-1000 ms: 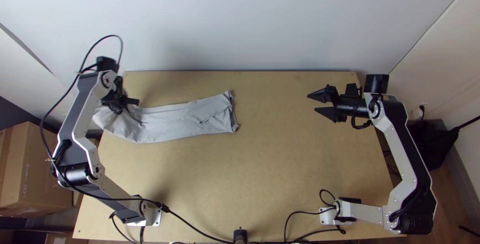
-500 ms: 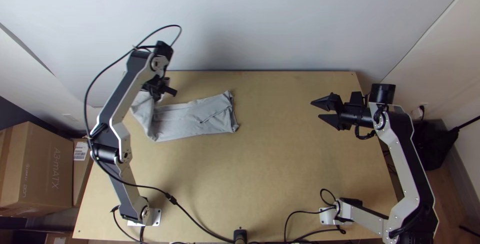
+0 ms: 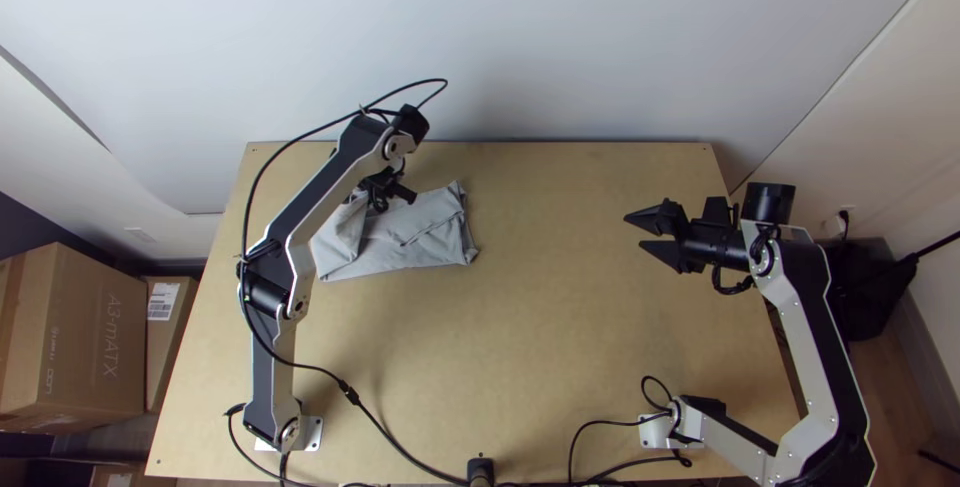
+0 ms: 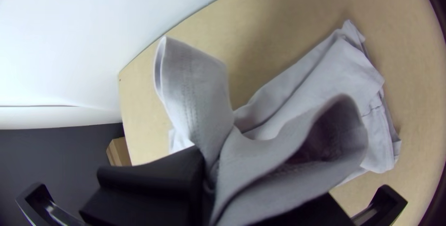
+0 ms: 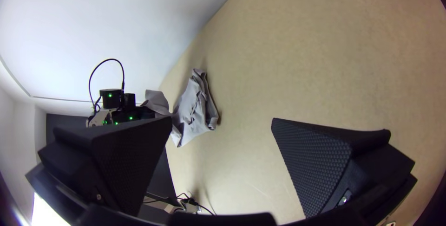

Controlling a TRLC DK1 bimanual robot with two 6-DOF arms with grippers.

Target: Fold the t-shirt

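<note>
In the top view my left gripper [image 3: 385,192] is over the upper left part of the grey t-shirt [image 3: 425,222], which lies as a folded strip with its left end lifted and doubled over. The left wrist view has my left gripper [image 4: 209,184] shut on a bunched part of the t-shirt [image 4: 297,110], with two loose open flaps standing out from the pinch. My right gripper [image 3: 632,232] stands open at the right side of the table, away from the cloth. From the right wrist view, the fingers of my right gripper [image 5: 221,124] are wide apart with bare table between.
The wooden table [image 3: 560,347] is bare around the cloth and towards its near edge. A pale wall [image 3: 560,47] rises behind its far edge. Cardboard boxes [image 3: 75,337] stand beyond the left edge, and black cables [image 3: 400,457] run along the near edge.
My left gripper has moved right, carrying the t-shirt's left end over the rest, so the cloth now covers a shorter stretch. The right arm has shifted slightly right and towards the near edge.
</note>
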